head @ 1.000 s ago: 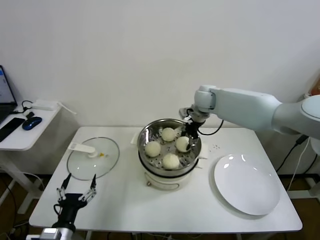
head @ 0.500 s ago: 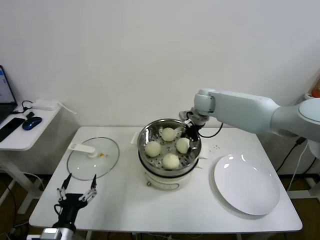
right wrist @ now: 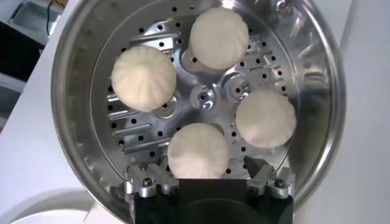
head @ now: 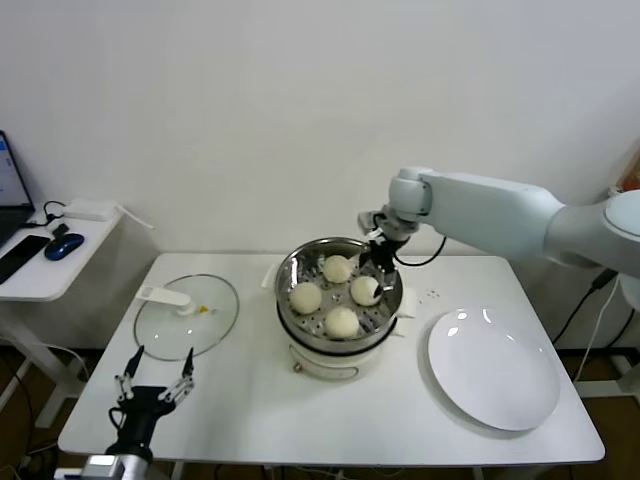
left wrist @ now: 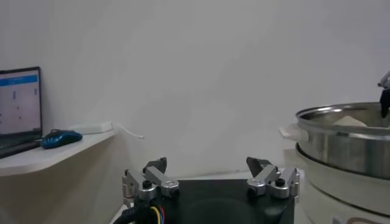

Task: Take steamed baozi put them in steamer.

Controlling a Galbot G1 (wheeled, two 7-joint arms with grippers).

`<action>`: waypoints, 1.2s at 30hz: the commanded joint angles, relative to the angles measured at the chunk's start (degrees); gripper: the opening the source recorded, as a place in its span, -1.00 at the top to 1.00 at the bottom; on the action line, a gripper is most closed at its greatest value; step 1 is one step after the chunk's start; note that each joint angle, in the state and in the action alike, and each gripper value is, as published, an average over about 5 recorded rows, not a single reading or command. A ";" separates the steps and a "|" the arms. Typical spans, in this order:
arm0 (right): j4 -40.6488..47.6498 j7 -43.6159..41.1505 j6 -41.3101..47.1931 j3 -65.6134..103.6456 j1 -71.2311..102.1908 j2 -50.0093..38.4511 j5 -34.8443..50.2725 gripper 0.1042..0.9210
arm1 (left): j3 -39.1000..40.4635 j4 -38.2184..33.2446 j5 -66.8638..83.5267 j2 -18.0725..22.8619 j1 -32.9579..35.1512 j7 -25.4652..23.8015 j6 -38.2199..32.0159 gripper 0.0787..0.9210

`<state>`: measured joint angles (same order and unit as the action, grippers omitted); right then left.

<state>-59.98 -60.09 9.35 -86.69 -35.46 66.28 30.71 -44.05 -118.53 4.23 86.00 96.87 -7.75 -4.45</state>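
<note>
Four buns sit in the steel steamer on the worktop. The right tool hovers spread open above the nearest bun, gripping nothing; it should lift straight up. The left tool waits open near the worktop's edge.

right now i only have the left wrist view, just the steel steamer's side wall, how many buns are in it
observer: four round off-white steamed baozi lie on the perforated floor of the round stainless-steel steamer.
operator: right arm holding one
observer: no, the right gripper hovers over the steamer's far right rim, its fingers open and gripping nothing.
operator: where's the lid
observer: the round glass lid with a white handle lies flat on the white table, left of the steamer and just beyond the open left gripper.
</note>
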 commanded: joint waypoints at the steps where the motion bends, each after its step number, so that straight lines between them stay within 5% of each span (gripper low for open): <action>1: -3.39 0.14 -0.14 1.41 -4.42 -3.84 1.55 -0.76 | 0.06 -0.10 -0.04 -0.07 -0.19 -0.01 0.13 -0.77; 21: -21.59 14.92 -2.11 31.73 14.47 -31.38 -2.21 -0.76 | 2.13 -0.78 -0.81 0.85 1.00 1.22 -1.57 -0.77; 30: -31.42 29.15 -5.57 66.11 50.88 -40.73 -6.95 -0.76 | 2.80 -1.03 -1.65 1.42 1.86 1.45 -2.20 -0.77; 36: -35.93 38.34 -7.82 93.26 77.77 -35.37 -9.04 -0.76 | 2.72 -1.42 -2.15 1.81 1.90 1.48 -2.15 -0.77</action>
<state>-85.18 -38.50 5.19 -39.19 -3.34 33.82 25.97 -41.39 -119.73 2.50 87.53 98.53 -6.41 -6.40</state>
